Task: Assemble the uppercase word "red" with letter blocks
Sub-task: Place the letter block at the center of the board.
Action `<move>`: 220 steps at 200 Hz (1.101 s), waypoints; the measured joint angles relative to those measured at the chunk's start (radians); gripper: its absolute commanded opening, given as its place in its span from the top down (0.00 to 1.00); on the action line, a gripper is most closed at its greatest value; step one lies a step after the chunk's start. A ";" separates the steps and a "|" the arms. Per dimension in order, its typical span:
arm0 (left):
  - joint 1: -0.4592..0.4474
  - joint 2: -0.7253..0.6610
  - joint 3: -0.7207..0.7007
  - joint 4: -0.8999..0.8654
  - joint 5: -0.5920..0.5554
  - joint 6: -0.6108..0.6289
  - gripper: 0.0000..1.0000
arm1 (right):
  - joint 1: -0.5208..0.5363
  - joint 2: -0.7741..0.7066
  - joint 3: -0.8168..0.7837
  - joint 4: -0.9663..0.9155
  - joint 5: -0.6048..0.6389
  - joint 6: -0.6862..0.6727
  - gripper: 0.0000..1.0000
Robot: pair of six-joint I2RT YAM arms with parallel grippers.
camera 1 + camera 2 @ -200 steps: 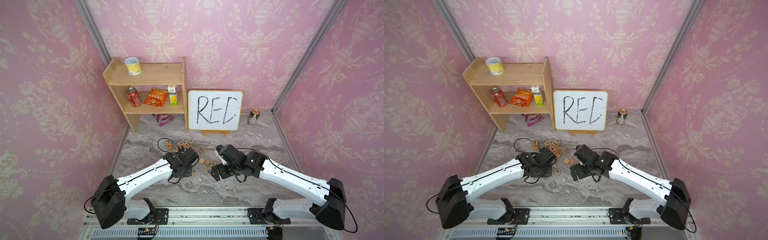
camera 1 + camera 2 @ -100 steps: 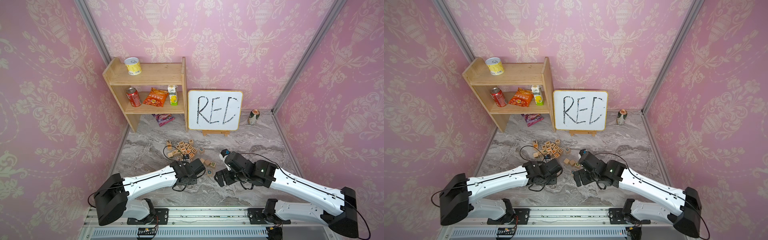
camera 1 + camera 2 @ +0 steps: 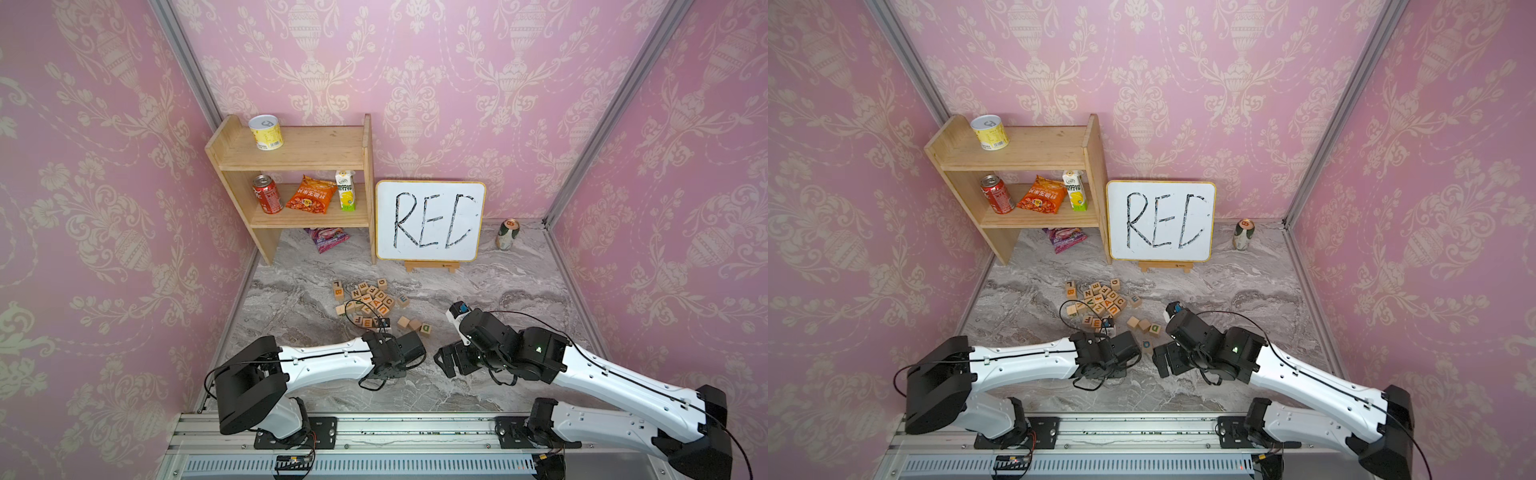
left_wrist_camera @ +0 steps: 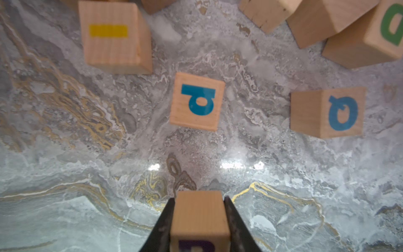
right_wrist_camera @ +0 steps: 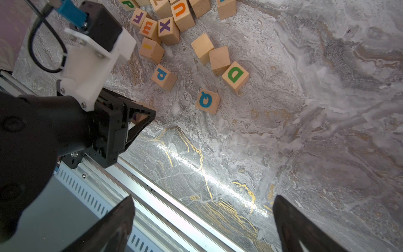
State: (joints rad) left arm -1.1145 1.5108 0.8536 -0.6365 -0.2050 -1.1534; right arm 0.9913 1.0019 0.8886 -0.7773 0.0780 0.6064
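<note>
The left fingers point(image 4: 168, 220) were pinching a pale block point(image 4: 200, 216) by two opposite sides, one face showing only the edge of a purple letter (the R, I judged, since the word wanted nothing else purple). It hung over bare table point(image 4: 65, 196), farther from the whiteboard point(image 3: 430, 220) than any loose block. Whether it touched the table I could not tell. The right fingers point(image 5: 117, 220) were spread wide on nothing, about as far from the whiteboard.

This looked like the setting-down of the first letter. To do it well, I thought, the block should go straight down until it sat flat, lettered face up and reading the way the whiteboard reads, and only then should the fingers part. It wanted bare table beside it for two more, and a berth clear of the blue P block point(image 4: 197, 101) and blue Q block point(image 4: 327, 112), which lay between it and the whiteboard. The green D block point(image 3: 425, 329) and blue E block point(image 3: 402, 300) waited nearer the whiteboard, the E at the edge of the heap point(image 3: 365, 301).

A second earlier both arms had reached closer to the whiteboard, the left wrist covering the heap's near edge. Now most of the heap lay uncovered. The pinch had stayed shut, the right fingers wide.
</note>
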 measured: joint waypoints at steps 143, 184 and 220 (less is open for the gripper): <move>-0.036 0.090 0.000 0.072 -0.012 -0.005 0.57 | 0.000 -0.040 -0.018 -0.029 0.008 0.021 0.00; -0.036 0.090 0.000 0.072 -0.012 0.012 0.39 | 0.000 -0.040 -0.018 -0.029 0.020 0.023 0.00; -0.036 0.090 0.003 0.069 -0.019 0.028 0.05 | 0.000 -0.040 -0.018 -0.029 0.027 0.023 0.00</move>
State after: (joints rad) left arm -1.1507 1.6005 0.8566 -0.5671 -0.2241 -1.1252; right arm 0.9913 0.9623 0.8703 -0.8062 0.1051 0.6296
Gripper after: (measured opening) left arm 0.843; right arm 0.998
